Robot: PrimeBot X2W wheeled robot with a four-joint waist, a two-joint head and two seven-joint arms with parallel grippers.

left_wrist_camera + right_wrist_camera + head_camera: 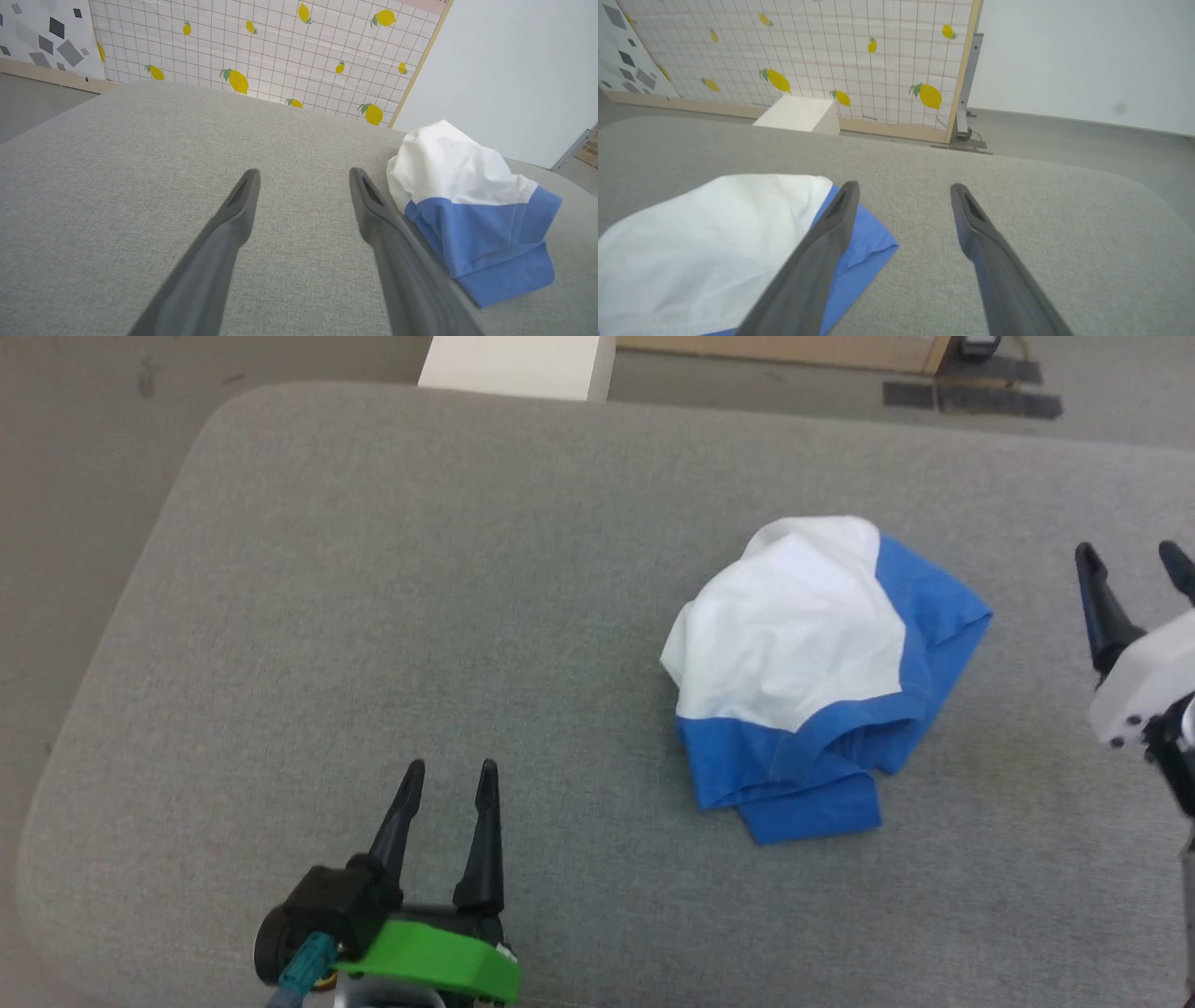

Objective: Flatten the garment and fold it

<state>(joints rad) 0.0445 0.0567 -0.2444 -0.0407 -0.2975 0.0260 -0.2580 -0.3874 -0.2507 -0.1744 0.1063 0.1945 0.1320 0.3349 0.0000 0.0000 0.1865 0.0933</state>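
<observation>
Head view: a grey cloth-covered table [373, 616] with rounded corners takes up most of the picture. The shirt [812, 653] lies bunched in a heap on it, toward three o'clock from the middle. Its white part is on top and its blue part wraps the four-to-six o'clock side, ending in a folded flap. The left gripper [451, 767] sits at about seven o'clock, its two dark fingers spread apart with nothing between them. The shirt is at its two o'clock, well apart. The right gripper [1128, 553] comes in at the three o'clock edge, fingers spread as wide and holding nothing, near the shirt without touching it. A white box [518, 364] stands beyond the table at twelve o'clock.

Left wrist view: the left gripper [303, 171] fingers stand spread over bare table. The shirt [467, 186] lies at three o'clock, just past the finger on that side. A lemon-patterned screen [280, 42] stands at twelve o'clock, with a pale wall [514, 70] at two.

Right wrist view: the right gripper [904, 185] is spread and holds nothing. The shirt [714, 242] lies at eight o'clock, and one finger crosses in front of its blue edge. Whether they touch I cannot tell.
</observation>
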